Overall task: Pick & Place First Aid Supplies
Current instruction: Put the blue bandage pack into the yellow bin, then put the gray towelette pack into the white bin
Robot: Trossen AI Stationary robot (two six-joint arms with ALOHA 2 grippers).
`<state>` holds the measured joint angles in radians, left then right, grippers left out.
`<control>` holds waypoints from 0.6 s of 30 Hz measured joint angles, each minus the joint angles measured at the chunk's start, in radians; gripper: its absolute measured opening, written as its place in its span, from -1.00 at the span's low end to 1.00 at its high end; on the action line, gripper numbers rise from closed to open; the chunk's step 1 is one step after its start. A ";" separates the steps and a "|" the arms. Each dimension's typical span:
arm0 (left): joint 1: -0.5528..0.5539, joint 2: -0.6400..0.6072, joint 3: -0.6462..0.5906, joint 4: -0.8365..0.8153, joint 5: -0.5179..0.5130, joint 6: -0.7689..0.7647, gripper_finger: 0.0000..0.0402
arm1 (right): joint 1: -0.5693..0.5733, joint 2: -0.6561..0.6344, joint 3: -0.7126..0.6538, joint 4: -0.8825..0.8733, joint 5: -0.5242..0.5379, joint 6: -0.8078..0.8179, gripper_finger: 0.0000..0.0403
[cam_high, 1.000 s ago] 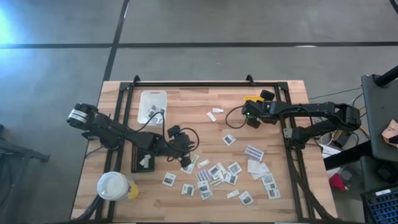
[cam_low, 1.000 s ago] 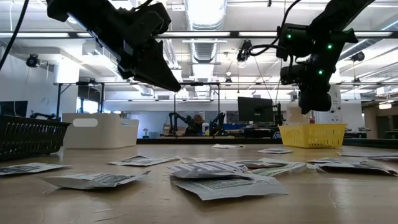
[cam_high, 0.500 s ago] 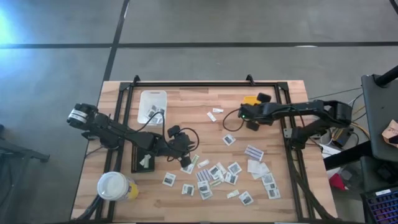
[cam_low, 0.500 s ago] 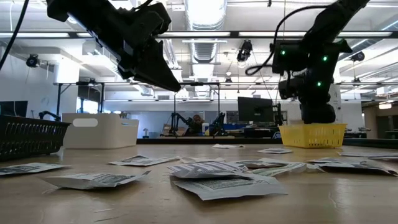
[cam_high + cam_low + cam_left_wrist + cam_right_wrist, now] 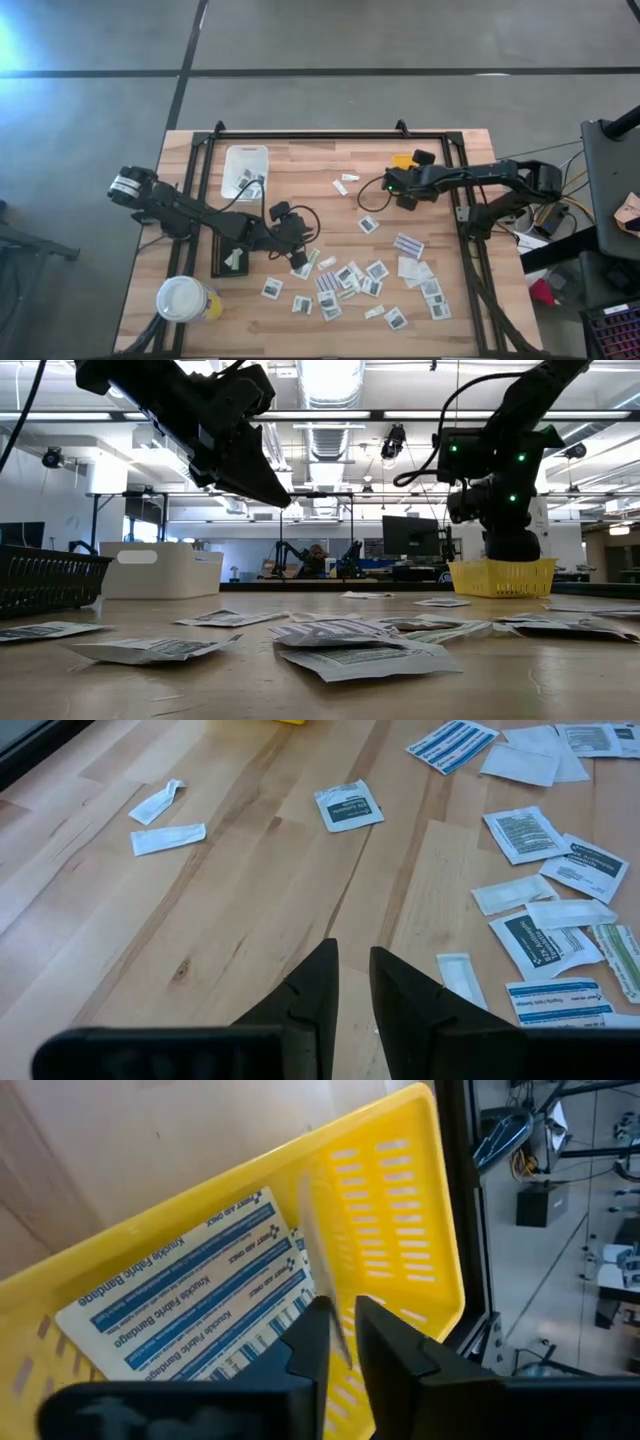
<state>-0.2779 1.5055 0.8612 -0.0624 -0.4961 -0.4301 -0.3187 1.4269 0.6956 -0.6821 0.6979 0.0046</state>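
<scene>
Lab-type room with ceiling lights and monitors behind a wooden worktop (image 5: 300, 180) ringed by a black frame. The right wrist view is the only one where print reads clearly: blue-striped strips (image 5: 190, 1295) lying in the yellow tray (image 5: 400, 1230) say "Knuckle Fabric Bandage" and "FIRST AID ONLY". The right end effector (image 5: 340, 1342) hangs over that tray, fingers slightly apart with a thin pale strip (image 5: 325, 1280) between them; I can't tell if it's actually pinched. From above the tray is mostly hidden under the right arm. The left end effector (image 5: 350, 982) hovers near the middle of the worktop, fingers a narrow gap apart, nothing between them. Loose packets (image 5: 350, 280) lie scattered on the near half; their print is too small to read. The low view cuts off both arms.
</scene>
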 joint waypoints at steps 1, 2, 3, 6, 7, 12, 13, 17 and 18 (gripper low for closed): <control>0.000 0.000 0.000 0.000 0.000 0.000 -0.64 | 0.000 -0.004 0.000 0.000 0.000 0.000 -0.69; 0.000 0.000 0.000 0.000 0.000 0.000 -0.64 | 0.000 -0.010 0.000 0.000 0.000 0.000 -0.65; 0.000 0.000 0.000 0.000 0.000 0.000 -0.64 | 0.000 -0.016 0.000 -0.001 -0.001 0.000 -0.60; 0.000 0.000 0.000 0.000 0.000 0.000 -0.64 | 0.002 -0.044 0.010 -0.022 -0.003 0.018 -0.49; 0.000 0.000 0.000 0.000 0.000 0.000 -0.64 | 0.002 -0.056 0.015 -0.026 -0.003 0.026 -0.46; 0.000 0.000 0.000 0.000 0.000 0.000 -0.64 | 0.007 -0.131 0.030 -0.048 -0.043 0.042 -0.36; 0.000 0.000 0.000 0.000 0.000 0.000 -0.64 | 0.007 -0.148 0.031 -0.048 -0.049 0.041 -0.35; 0.000 0.000 0.000 0.000 0.000 0.000 -0.64 | 0.009 -0.216 0.031 -0.048 -0.051 0.041 -0.33; 0.000 0.000 0.000 0.000 0.000 0.000 -0.64 | 0.009 -0.233 0.031 -0.047 -0.051 0.041 -0.33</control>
<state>-0.2779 1.5055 0.8612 -0.0624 -0.4957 -0.4301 -0.3099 1.1939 0.7261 -0.7292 0.6464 0.0456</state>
